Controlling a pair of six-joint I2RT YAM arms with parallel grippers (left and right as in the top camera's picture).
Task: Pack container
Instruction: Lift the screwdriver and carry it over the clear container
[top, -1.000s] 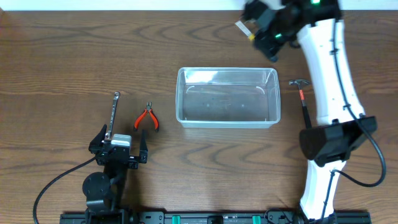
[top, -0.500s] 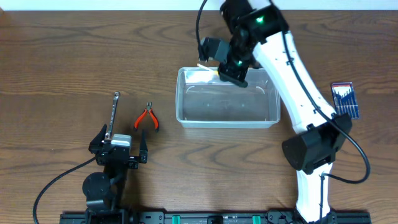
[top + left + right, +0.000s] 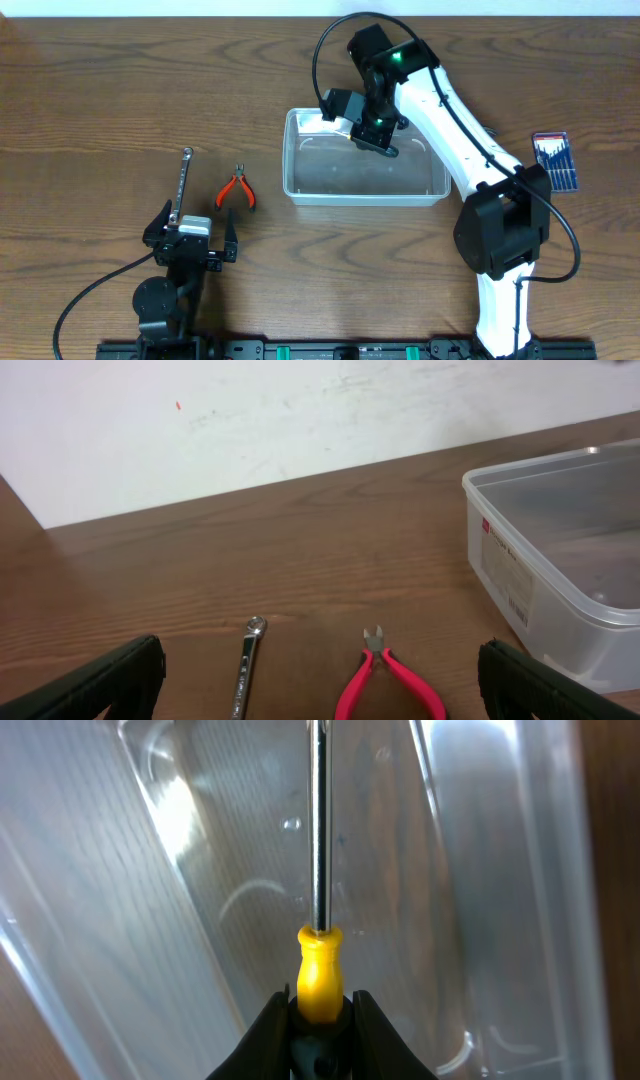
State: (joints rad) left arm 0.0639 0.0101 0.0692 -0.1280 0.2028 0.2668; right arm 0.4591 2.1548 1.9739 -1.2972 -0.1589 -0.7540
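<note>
The clear plastic container (image 3: 400, 178) stands at the table's middle. My right gripper (image 3: 372, 128) hangs over its back left part, shut on a screwdriver with a yellow handle (image 3: 319, 975). In the right wrist view the metal shaft (image 3: 319, 840) points away from the jaws (image 3: 320, 1005) over the container's see-through floor (image 3: 480, 870). My left gripper (image 3: 196, 232) is open and empty near the front left, with its fingers wide apart (image 3: 320, 657). The container's left end also shows in the left wrist view (image 3: 530, 570).
Red-handled pliers (image 3: 236, 190) and a steel wrench (image 3: 182, 183) lie on the table just ahead of my left gripper; both also show in the left wrist view, pliers (image 3: 390, 678) and wrench (image 3: 245, 670). A blue pack of small screwdrivers (image 3: 555, 160) lies at the right.
My right arm has swung from the back right to over the container's back left and come lower with the screwdriver. The left arm has not moved.
</note>
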